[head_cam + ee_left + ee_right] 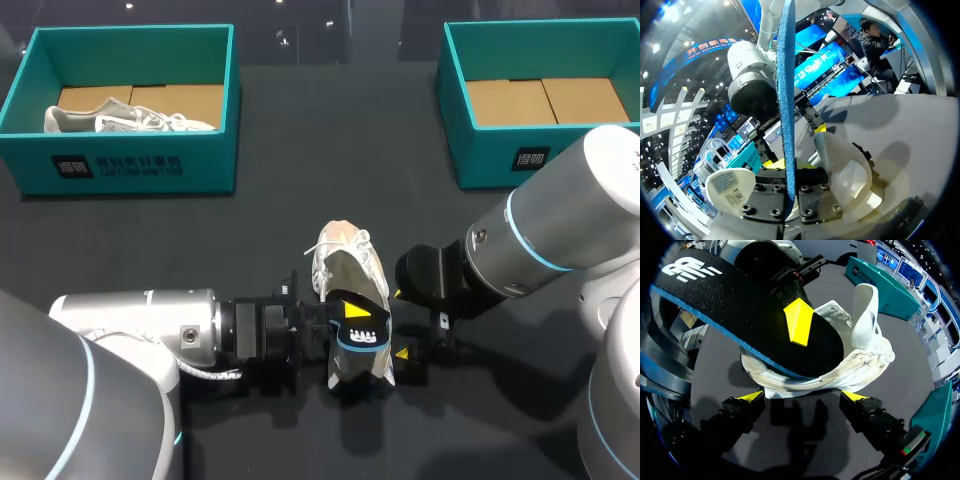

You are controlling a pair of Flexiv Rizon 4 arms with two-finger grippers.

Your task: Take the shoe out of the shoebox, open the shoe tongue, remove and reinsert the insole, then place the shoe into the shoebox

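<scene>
With the shoe (pixel 345 262) out on the table (pixel 200 230), my left end effector (pixel 787 169) pinched its insole (pixel 360 345), right end effector (pixel 804 397) spread; reinsertion and boxing seemingly remained

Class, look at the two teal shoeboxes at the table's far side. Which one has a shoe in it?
The left shoebox: a white shoe lies inside it. The right shoebox has no shoe in it, only its bare floor showing.
</scene>
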